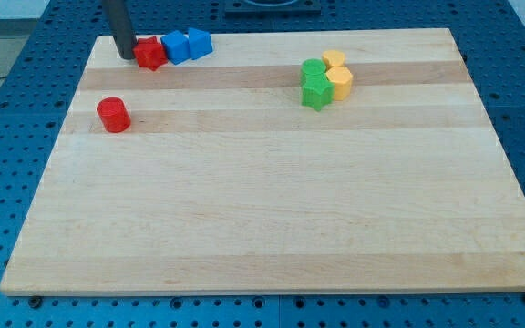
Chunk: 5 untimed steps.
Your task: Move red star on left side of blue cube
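Note:
The red star (151, 54) sits near the board's top left corner, touching the left side of a blue cube (176, 47). A second blue block (199, 42) touches that cube on its right. My rod comes down from the view's top, and my tip (127, 56) rests on the board just left of the red star, touching or nearly touching it.
A red cylinder (113, 115) stands lower at the left. Two green blocks (314, 84) and two yellow blocks (338, 73) cluster at the upper right of the wooden board (272, 210). A blue perforated table surrounds the board.

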Tool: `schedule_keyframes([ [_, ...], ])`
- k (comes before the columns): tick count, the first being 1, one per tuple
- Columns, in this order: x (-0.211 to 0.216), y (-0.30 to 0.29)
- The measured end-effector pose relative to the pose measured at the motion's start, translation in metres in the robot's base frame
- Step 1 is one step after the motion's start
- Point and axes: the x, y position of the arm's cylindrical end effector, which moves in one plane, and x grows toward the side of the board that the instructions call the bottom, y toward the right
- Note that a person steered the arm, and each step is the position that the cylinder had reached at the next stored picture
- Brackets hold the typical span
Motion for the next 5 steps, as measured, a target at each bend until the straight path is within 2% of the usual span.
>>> schedule_keyframes([
  [3, -0.041, 0.007],
  [4, -0.041, 0.017],
  [5, -0.041, 0.057],
])
